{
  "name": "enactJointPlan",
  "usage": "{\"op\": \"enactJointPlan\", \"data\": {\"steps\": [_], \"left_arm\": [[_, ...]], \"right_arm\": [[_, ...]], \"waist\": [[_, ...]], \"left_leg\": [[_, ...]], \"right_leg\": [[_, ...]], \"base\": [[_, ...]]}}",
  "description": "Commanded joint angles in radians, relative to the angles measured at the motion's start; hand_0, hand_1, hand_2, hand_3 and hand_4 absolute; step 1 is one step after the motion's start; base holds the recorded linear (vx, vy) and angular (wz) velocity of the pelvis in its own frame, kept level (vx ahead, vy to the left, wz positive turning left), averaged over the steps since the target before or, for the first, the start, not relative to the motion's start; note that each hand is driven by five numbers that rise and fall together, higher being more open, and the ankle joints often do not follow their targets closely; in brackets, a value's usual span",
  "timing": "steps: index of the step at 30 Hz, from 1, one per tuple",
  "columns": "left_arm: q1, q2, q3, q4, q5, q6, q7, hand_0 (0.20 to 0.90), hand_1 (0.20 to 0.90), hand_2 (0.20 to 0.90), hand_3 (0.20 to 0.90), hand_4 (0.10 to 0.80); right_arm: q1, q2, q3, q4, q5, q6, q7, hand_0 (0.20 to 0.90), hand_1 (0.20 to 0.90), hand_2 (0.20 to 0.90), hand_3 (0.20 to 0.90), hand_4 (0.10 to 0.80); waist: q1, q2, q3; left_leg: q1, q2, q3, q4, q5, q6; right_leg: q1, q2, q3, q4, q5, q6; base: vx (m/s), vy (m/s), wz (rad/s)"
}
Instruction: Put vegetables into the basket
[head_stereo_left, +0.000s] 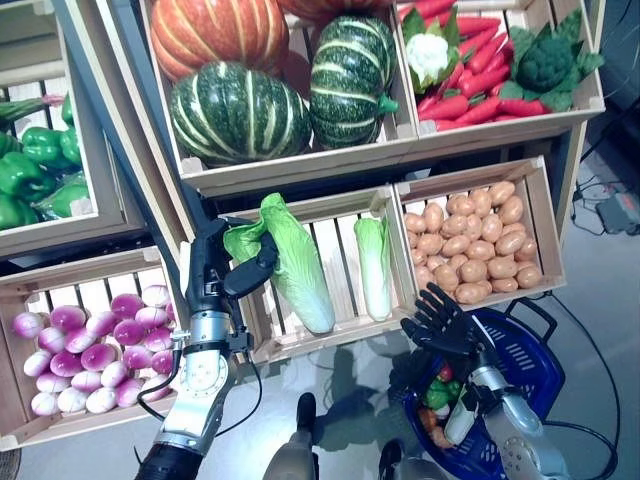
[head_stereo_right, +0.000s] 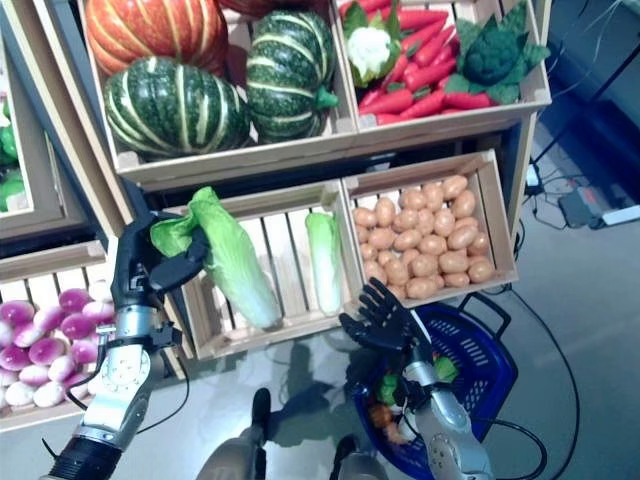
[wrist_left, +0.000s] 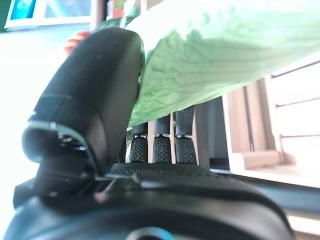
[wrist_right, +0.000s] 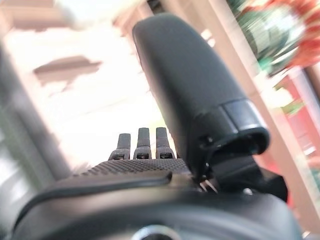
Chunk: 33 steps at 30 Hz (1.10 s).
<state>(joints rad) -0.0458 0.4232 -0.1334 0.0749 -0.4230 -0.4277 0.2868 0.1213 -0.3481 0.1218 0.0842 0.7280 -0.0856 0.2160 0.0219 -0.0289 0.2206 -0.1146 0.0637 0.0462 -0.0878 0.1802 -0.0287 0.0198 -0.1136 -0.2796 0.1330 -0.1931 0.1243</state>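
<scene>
My left hand (head_stereo_left: 222, 265) is shut on the leafy green end of a napa cabbage (head_stereo_left: 295, 260) at the left side of the slatted wooden crate (head_stereo_left: 345, 262). In the left wrist view the cabbage (wrist_left: 220, 60) lies between my thumb (wrist_left: 90, 95) and fingers (wrist_left: 162, 140). A second napa cabbage (head_stereo_left: 375, 265) lies in the same crate. The blue basket (head_stereo_left: 505, 375) stands on the floor at the lower right with red, green and orange vegetables (head_stereo_left: 440, 395) in it. My right hand (head_stereo_left: 440, 322) is open with straight fingers (wrist_right: 142, 142), just above the basket's left rim.
The wooden stand has crates on two levels. A crate of potatoes (head_stereo_left: 475, 240) stands right behind the basket. A crate of purple-white bulbs (head_stereo_left: 90, 345) is at the lower left. Grey floor (head_stereo_left: 340, 385) lies between the stand and the basket.
</scene>
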Motion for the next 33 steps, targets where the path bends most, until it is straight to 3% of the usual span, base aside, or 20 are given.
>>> {"op": "enactJointPlan", "data": {"steps": [1, 3, 10, 18, 27, 33], "left_arm": [[-0.072, -0.021, 0.085, -0.117, -0.2, -0.06, -0.116, 0.3, 0.3, 0.3, 0.3, 0.4], [-0.083, -0.038, 0.067, -0.12, -0.286, -0.04, -0.155, 0.3, 0.3, 0.3, 0.3, 0.4], [-0.13, -0.029, 0.014, -0.133, -0.316, 0.049, -0.165, 0.3, 0.3, 0.3, 0.3, 0.4], [-0.156, -0.029, -0.027, -0.114, -0.371, 0.098, -0.211, 0.3, 0.3, 0.3, 0.3, 0.4], [-0.166, -0.001, -0.058, -0.094, -0.417, 0.143, -0.269, 0.3, 0.3, 0.3, 0.3, 0.4], [-0.168, 0.01, -0.074, -0.078, -0.456, 0.155, -0.306, 0.3, 0.3, 0.3, 0.3, 0.4]], "right_arm": [[-0.056, -0.042, -0.016, -0.131, 0.107, -0.056, 0.142, 0.9, 0.9, 0.9, 0.9, 0.8], [-0.1, -0.046, 0.008, -0.155, 0.101, -0.037, 0.148, 0.9, 0.9, 0.9, 0.9, 0.8], [-0.224, -0.115, 0.093, -0.194, 0.123, 0.107, 0.22, 0.9, 0.9, 0.9, 0.9, 0.8], [-0.303, -0.139, 0.171, -0.18, 0.156, 0.198, 0.216, 0.9, 0.9, 0.9, 0.9, 0.8], [-0.362, -0.21, 0.245, -0.167, 0.261, 0.443, 0.348, 0.9, 0.9, 0.9, 0.9, 0.8], [-0.411, -0.237, 0.306, -0.157, 0.254, 0.471, 0.397, 0.9, 0.9, 0.9, 0.9, 0.8]], "waist": [[-0.001, -0.024, -0.089], [0.003, -0.025, -0.101], [0.02, -0.026, -0.135], [0.026, -0.028, -0.163], [0.029, -0.036, -0.181], [0.037, -0.042, -0.194]], "left_leg": [[0.091, -0.011, 0.037, 0.001, -0.15, -0.021], [0.107, -0.014, 0.036, 0.001, -0.16, -0.017], [0.134, -0.015, 0.039, 0.001, -0.175, -0.015], [0.152, -0.013, 0.039, 0.001, -0.185, -0.015], [0.158, -0.005, 0.043, 0.001, -0.183, -0.022], [0.159, 0.001, 0.043, 0.001, -0.178, -0.029]], "right_leg": [[-0.002, -0.068, 0.008, -0.176, 0.229, 0.018], [0.011, -0.071, 0.017, -0.187, 0.234, 0.021], [0.038, -0.076, 0.025, -0.205, 0.243, 0.029], [0.054, -0.077, 0.031, -0.214, 0.246, 0.03], [0.061, -0.075, 0.031, -0.219, 0.248, 0.029], [0.064, -0.074, 0.031, -0.22, 0.247, 0.028]], "base": [[0.06, -0.011, -0.02], [0.052, -0.015, -0.04], [0.027, -0.015, -0.03], [0.0, 0.0, 0.0], [0.0, 0.0, 0.0], [0.0, 0.0, 0.0]]}}
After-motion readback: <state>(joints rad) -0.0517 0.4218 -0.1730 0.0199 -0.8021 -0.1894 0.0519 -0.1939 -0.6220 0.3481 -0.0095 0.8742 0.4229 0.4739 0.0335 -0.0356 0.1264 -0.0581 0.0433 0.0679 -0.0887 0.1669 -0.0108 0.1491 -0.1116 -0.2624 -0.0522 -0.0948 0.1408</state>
